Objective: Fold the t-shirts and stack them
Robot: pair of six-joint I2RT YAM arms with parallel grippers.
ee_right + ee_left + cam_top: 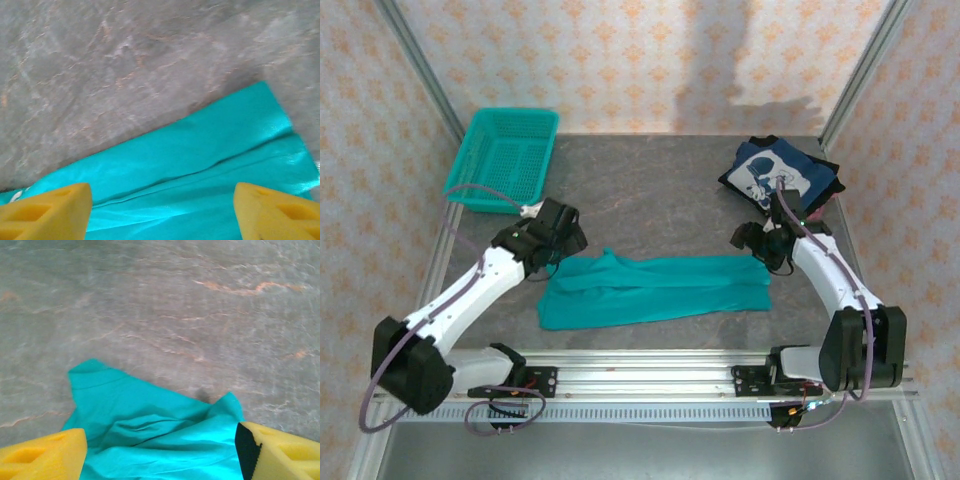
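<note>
The teal t-shirt [655,289] lies folded into a long strip across the near middle of the table, print hidden. My left gripper [563,243] hovers over its left end, open, with rumpled teal cloth [155,440] between the yellow fingers [42,457] and nothing clamped. My right gripper [757,245] is above the strip's right end, open, its yellow fingers [277,212] wide apart over smooth teal cloth [200,165]. The navy t-shirt [782,175] with white cartoon print sits folded at the back right.
A teal plastic mesh basket [503,158] stands at the back left corner. Grey mottled tabletop [650,195] lies bare between basket and navy shirt. Metal frame posts and patterned walls bound the table; an aluminium rail [650,375] runs along the near edge.
</note>
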